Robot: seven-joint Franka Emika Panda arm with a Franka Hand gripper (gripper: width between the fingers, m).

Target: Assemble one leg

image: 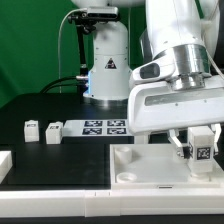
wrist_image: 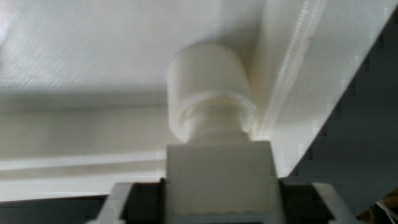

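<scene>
My gripper [image: 197, 146] is shut on a white leg [image: 201, 150] with a black-and-white tag on its face. It holds the leg over the near right part of the large white panel [image: 150, 170]. In the wrist view the leg [wrist_image: 217, 110] runs out from between my fingers [wrist_image: 134, 200], and its round tip lies close to the panel's raised rim [wrist_image: 285, 80]. I cannot tell whether the tip touches the panel. Two more small white legs [image: 30, 128] [image: 53, 131] stand on the black table at the exterior view's left.
The marker board [image: 103, 126] lies flat behind the panel, in front of the arm's base [image: 105, 75]. Another white part [image: 4, 165] sits at the left edge of the exterior view. A white rail on the table runs close in front of the panel.
</scene>
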